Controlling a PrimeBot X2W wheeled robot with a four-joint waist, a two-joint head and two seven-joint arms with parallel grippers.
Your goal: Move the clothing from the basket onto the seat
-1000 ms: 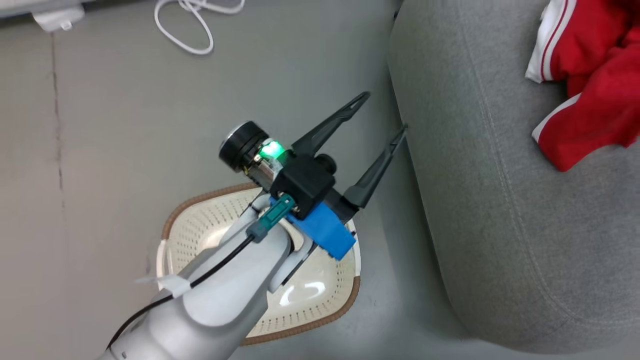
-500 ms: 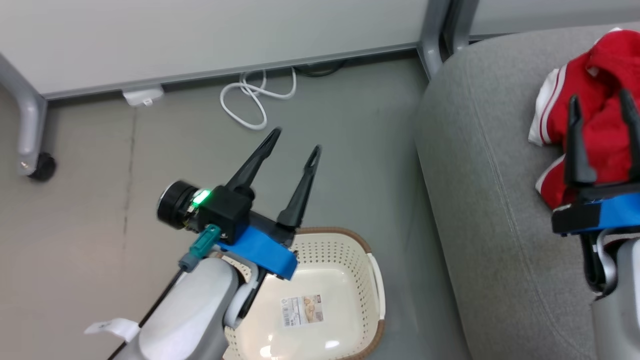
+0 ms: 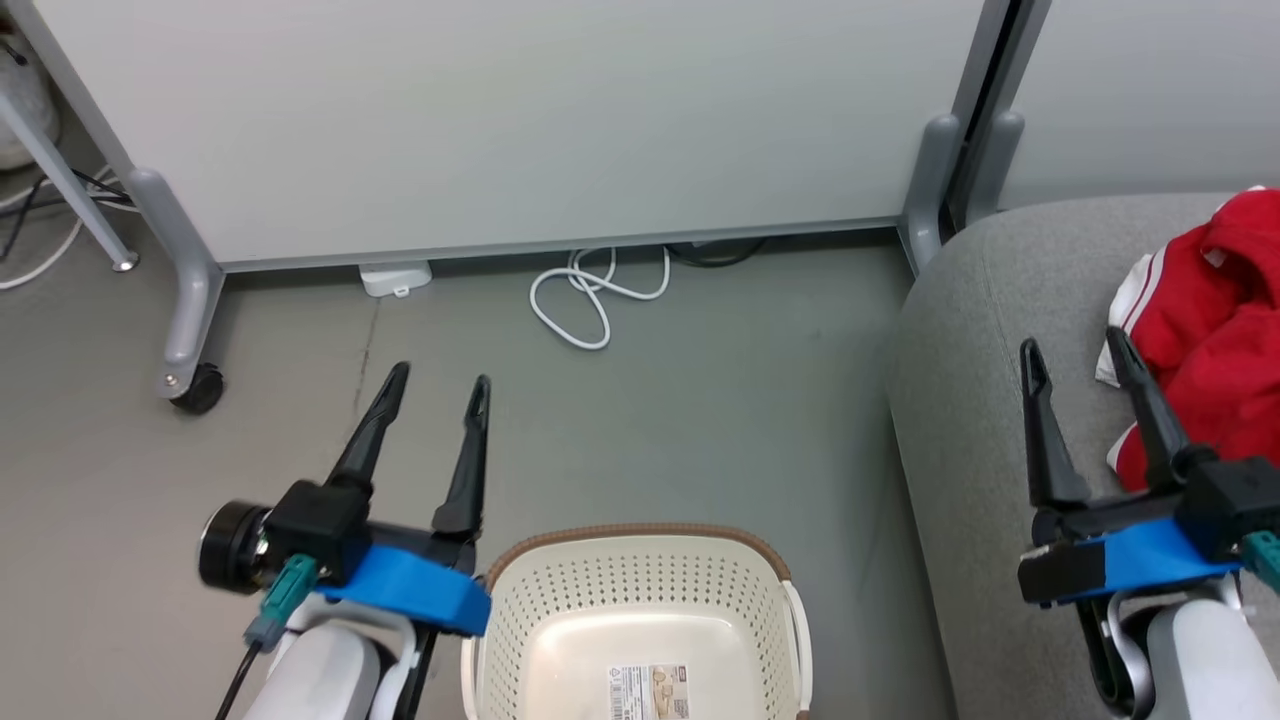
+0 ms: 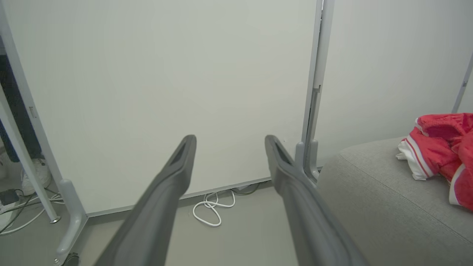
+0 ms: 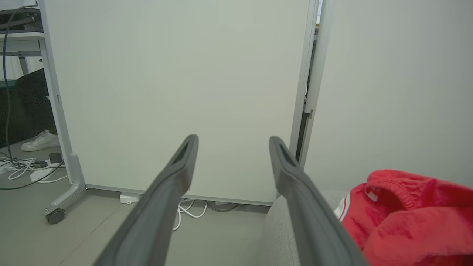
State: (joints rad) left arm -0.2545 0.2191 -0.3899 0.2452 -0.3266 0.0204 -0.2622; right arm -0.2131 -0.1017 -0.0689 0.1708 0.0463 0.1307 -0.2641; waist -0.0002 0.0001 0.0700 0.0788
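Head view: the camera has tilted up since a second ago. The left gripper (image 3: 441, 376), then over the empty basket (image 3: 640, 532), now sits left of it, fingers spread. The right gripper (image 3: 1071, 342), spread and empty, is over the seat (image 3: 980, 350), beside the clothing (image 3: 1210, 330).
Left wrist view: the clothing lies on the seat, far right.
Right wrist view: adds a white shoe (image 5: 40, 140), far left.

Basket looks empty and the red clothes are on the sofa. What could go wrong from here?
1. The right end effector hangs open close beside the clothing on the seat; swinging away could snag and drag it.
2. A white cable lies looped on the floor beyond the basket; rolling forward could catch it.
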